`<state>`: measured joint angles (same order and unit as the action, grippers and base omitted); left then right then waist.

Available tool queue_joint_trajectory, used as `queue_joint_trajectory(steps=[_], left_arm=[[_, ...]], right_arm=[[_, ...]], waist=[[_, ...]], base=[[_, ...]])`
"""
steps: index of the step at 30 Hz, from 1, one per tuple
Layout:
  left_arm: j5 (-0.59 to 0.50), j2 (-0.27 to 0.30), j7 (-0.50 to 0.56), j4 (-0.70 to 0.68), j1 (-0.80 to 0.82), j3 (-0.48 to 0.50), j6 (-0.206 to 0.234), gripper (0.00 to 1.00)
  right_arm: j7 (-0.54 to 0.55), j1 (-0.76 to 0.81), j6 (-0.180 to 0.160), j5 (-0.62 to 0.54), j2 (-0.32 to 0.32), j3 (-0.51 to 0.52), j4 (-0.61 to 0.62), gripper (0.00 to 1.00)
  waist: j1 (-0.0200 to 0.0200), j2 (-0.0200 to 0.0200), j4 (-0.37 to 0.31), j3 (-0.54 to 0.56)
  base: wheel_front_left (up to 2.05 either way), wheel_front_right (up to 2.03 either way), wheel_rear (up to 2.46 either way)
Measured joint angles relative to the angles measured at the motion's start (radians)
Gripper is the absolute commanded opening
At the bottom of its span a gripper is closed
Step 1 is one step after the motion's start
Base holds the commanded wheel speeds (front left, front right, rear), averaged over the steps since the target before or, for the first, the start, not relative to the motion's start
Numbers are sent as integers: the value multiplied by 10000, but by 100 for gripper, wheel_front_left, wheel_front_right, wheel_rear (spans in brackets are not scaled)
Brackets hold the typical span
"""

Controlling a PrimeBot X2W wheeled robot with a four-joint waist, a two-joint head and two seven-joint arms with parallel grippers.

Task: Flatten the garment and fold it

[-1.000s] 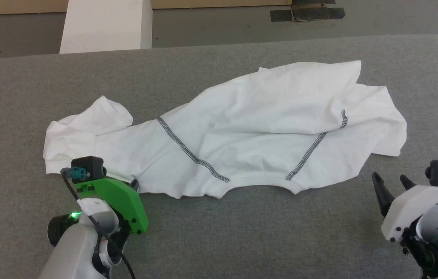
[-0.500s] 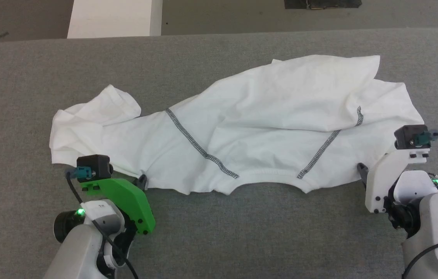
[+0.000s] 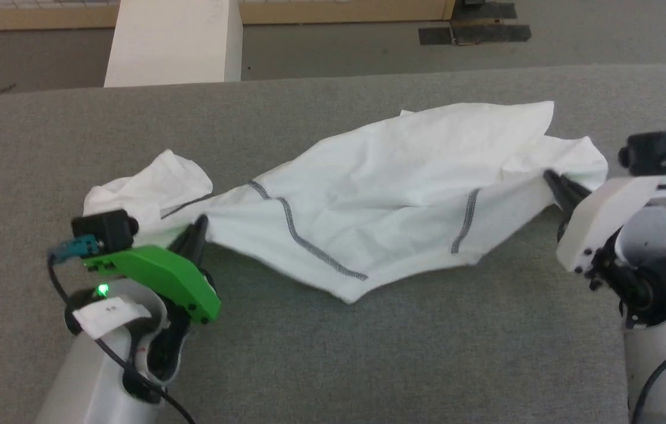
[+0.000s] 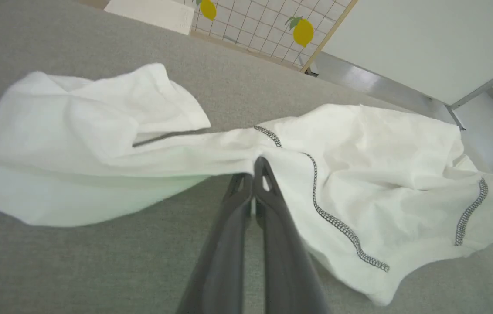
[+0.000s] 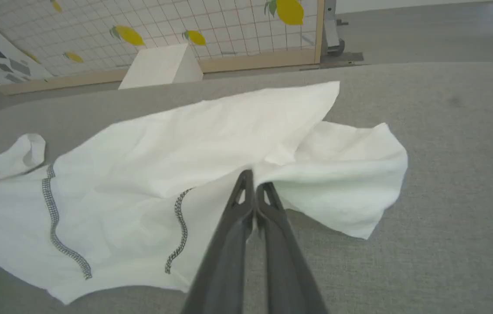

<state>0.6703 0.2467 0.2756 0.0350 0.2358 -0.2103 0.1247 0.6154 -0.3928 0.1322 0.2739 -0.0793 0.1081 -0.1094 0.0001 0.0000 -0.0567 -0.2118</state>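
The garment (image 3: 380,182) is a white T-shirt with dark stitched sleeve seams, stretched across the grey table. Its near edge is lifted off the surface on both sides, and the neckline sags to the table between them. My left gripper (image 3: 200,227) is shut on the garment's near left edge, beside the crumpled left sleeve (image 3: 150,185). In the left wrist view the fingers (image 4: 257,174) pinch the cloth (image 4: 359,174). My right gripper (image 3: 550,179) is shut on the garment's right edge, and the right wrist view shows the fingertips (image 5: 253,183) closed on a fold of the garment (image 5: 185,144).
The grey fabric-covered table (image 3: 368,353) has bare room in front of the shirt. A rigid white box (image 3: 174,41) stands on the floor beyond the table's far left edge. A gridded panel with lemon prints (image 5: 185,26) is behind it.
My right gripper came in from the lower right, shut on the shirt's right edge and lifted it. My left gripper rose with the left edge. The head camera shifted too.
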Motion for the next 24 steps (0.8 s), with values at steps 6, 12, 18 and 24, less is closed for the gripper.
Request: queue_joint_trajectory(steps=[6,12,18,24], left_arm=[[-36,573,-75,-1103,1807,456,-274,0],[-194,1097,380,-1795,3830,594,-464,0],[-399,1509,802,-1931,5502,640,-546,0],[-541,1779,1235,-1183,6784,616,-633,0]], right_arm=[[453,-944,-2,2144,-268,625,1902,0],[1386,-2317,-2,2903,-752,1264,2754,0],[2086,-3967,-2,3173,-663,1808,2886,0],[2717,-5245,-2,3001,-619,1944,2397,0]], waist=[[0,0,-33,559],[0,0,-20,1016],[-1,0,-2,1362],[-1,0,77,1549]], base=[[0,0,0],[0,0,0],[0,0,0],[0,0,0]])
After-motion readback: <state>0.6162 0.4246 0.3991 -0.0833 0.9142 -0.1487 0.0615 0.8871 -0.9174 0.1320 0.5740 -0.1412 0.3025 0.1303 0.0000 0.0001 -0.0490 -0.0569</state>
